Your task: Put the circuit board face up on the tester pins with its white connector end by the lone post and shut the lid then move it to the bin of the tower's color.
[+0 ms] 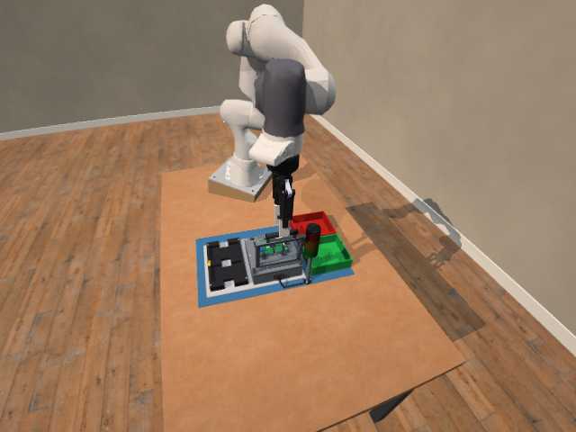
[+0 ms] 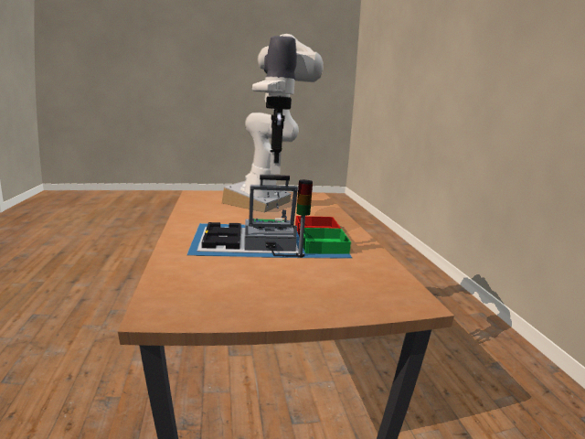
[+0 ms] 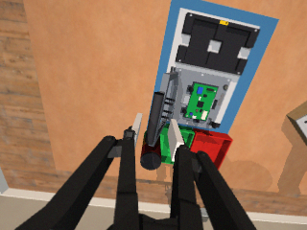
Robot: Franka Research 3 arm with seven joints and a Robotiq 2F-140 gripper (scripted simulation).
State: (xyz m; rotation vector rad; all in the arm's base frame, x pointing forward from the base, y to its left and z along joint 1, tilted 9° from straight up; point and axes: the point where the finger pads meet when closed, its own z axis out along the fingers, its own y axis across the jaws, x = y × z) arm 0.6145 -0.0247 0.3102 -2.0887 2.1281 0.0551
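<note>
The green circuit board lies face up on the plate of the grey tester. The tester's lid stands open, with its handle at the top. The black tray beside the tester is empty in both pockets. The signal tower shows no clear lit color. My gripper hangs above the lid and the tower. Its fingers are partly apart and hold nothing.
The red bin and the green bin stand side by side past the tower. Tray, tester and tower all rest on a blue mat. The robot base is at the table's far end.
</note>
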